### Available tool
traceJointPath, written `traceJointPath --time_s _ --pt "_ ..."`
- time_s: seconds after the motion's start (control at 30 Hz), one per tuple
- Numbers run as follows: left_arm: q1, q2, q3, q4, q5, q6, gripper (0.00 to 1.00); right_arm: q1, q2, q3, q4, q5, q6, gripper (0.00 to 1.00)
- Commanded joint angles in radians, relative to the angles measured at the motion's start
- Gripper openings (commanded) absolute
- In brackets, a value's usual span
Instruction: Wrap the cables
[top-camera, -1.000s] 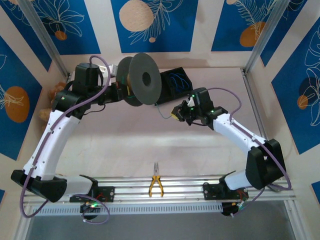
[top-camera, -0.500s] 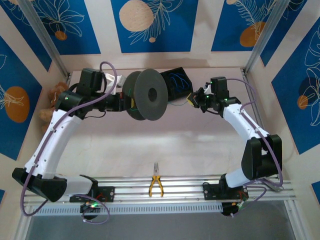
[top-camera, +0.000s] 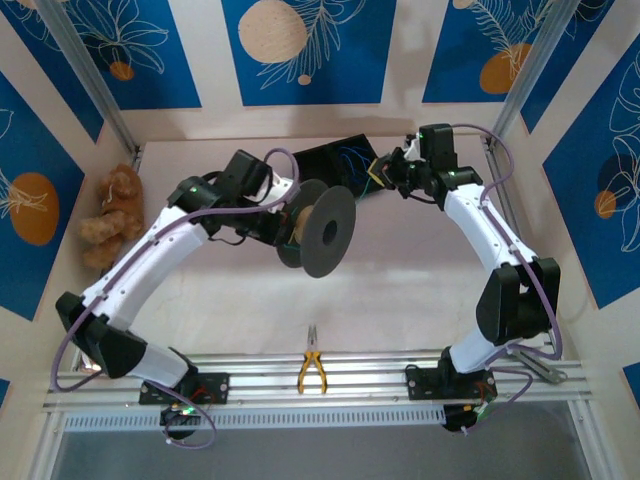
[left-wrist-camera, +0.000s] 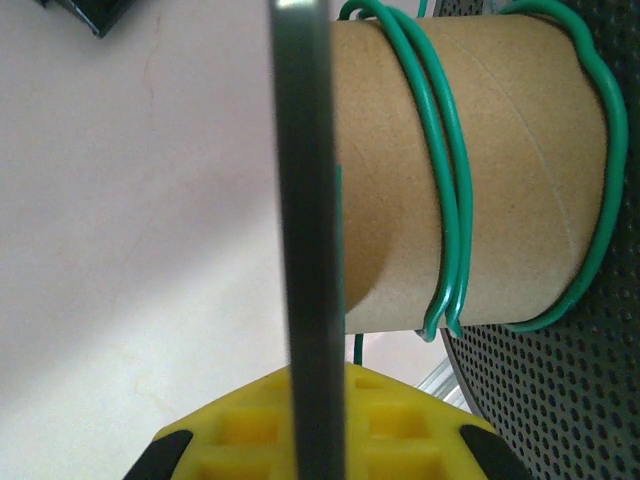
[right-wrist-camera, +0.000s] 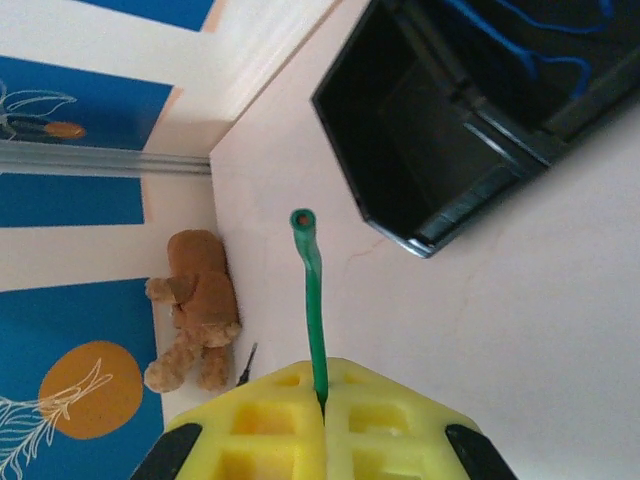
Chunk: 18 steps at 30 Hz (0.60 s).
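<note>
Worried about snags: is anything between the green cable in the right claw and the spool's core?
Nothing visible blocks it. The black bin sits close beside the stretch from right claw to spool; green cable circles the core.

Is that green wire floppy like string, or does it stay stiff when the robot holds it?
Probably a bit stiff: the green wire pokes straight out of the right pincer without drooping. It likely bends easily though, since it curls around the cardboard core in loose springy loops.
</note>
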Motion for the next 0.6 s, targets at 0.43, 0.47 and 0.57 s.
traceJointPath --time_s 0.43,0.47,0.57 --pt "-0.042 0.13 0.16 -0.117 -0.05 0.015 0.0 0.359 -0.207 -0.143 0.411 0.075 -0.616 0.0" --pt "-0.042 0.134 0.166 -0.123 -0.055 0.017 0.0 0.373 -0.214 -0.151 0.421 0.068 -0.661 0.0" --pt "-0.042 0.143 0.182 -0.136 -0.068 0.014 0.0 0.409 -0.223 -0.145 0.396 0.016 -0.801 0.0"
